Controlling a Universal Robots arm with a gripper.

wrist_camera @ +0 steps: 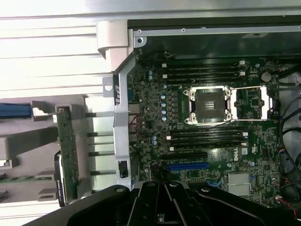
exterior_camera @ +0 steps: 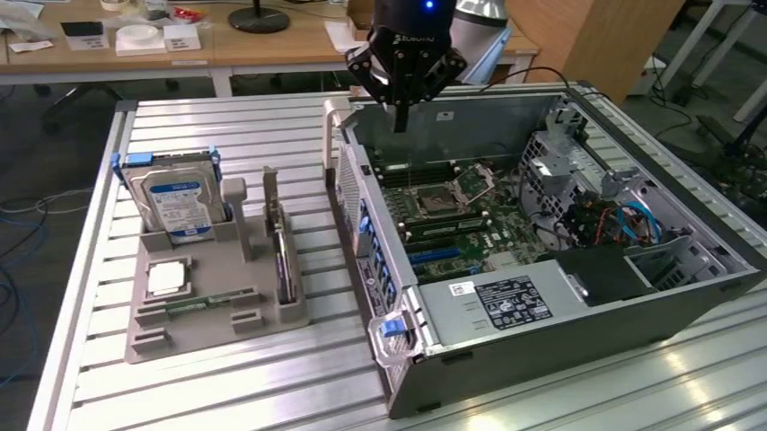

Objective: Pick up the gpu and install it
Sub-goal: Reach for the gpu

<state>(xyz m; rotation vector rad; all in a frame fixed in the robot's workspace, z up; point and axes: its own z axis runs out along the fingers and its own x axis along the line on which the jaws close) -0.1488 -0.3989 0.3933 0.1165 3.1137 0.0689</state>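
Observation:
The gpu (exterior_camera: 284, 260) stands on its long edge in a slot of the grey holder (exterior_camera: 204, 346), its pale metal bracket (exterior_camera: 271, 193) rising at the far end. In the wrist view the gpu (wrist_camera: 68, 155) appears as a thin green-edged card beside the case wall. My gripper (exterior_camera: 401, 121) hangs above the inside of the open computer case (exterior_camera: 599, 337), well apart from the gpu, with its dark fingers (wrist_camera: 155, 200) pressed together and nothing between them. Below it lies the motherboard (wrist_camera: 155, 101) with a blue slot (wrist_camera: 188, 165).
The holder also carries a hard drive (exterior_camera: 178, 202) with a blue-white label, a square processor (exterior_camera: 168, 277) and a narrow memory stick (exterior_camera: 215, 301). Inside the case are the open processor socket (exterior_camera: 439, 193), a power supply (exterior_camera: 509, 301) and blue cables (exterior_camera: 630, 220). A desk (exterior_camera: 180, 49) stands behind.

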